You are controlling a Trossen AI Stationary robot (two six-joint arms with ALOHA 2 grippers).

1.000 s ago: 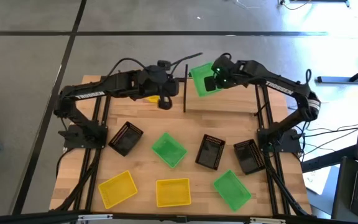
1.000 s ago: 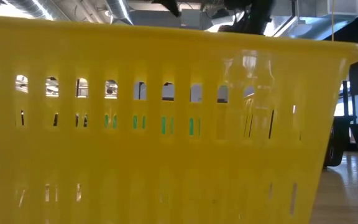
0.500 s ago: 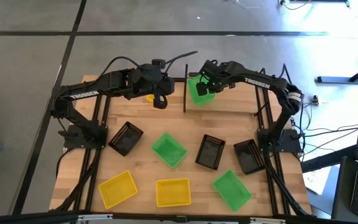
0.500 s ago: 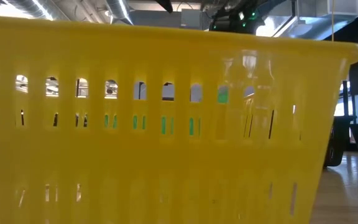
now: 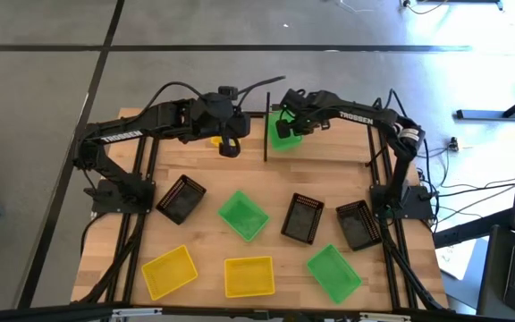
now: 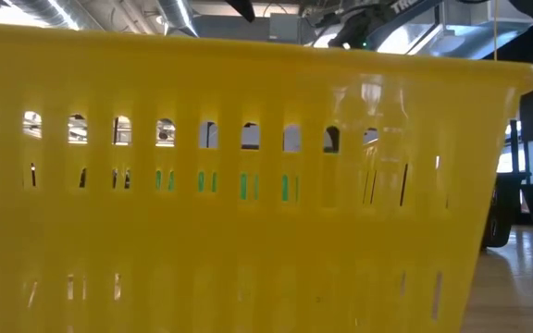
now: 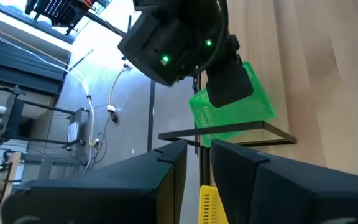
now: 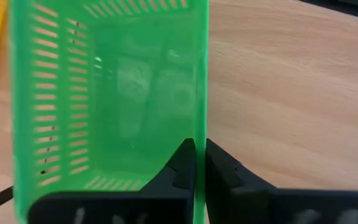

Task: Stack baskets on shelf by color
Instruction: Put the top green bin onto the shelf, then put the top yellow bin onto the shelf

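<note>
My right gripper (image 5: 290,114) is shut on a bright green basket (image 5: 282,131), set down on the shelf (image 5: 329,148) at the table's far side. The left wrist view shows that green basket (image 7: 238,115) behind the shelf's black rail (image 7: 229,132). My left gripper (image 5: 229,143) is left of the shelf's black post (image 5: 265,134) and slightly open and empty, above a yellow basket (image 5: 216,140) that its arm mostly hides. On the tabletop rest three black baskets (image 5: 180,199), (image 5: 303,217), (image 5: 358,224), two green ones (image 5: 242,215), (image 5: 333,273) and two yellow ones (image 5: 169,271), (image 5: 249,275). My right gripper pinches one side wall (image 8: 200,134) of the green basket between its two fingers, one inside and one outside, coming from above. The basket is down on the shelf board, with its open side toward the wrist camera. My left gripper has nothing between its fingers; the yellow basket is beyond them.
In the low view a yellow basket (image 6: 248,203) stands right before the camera and blocks nearly everything. The shelf's thin black posts and rails stand between the two grippers. Free wood lies on the shelf board to the right of the green basket.
My right gripper has carried the green basket toward the table's left, closer to the shelf's black post and to my left gripper. My left gripper shifted slightly left early on and has then kept still.
</note>
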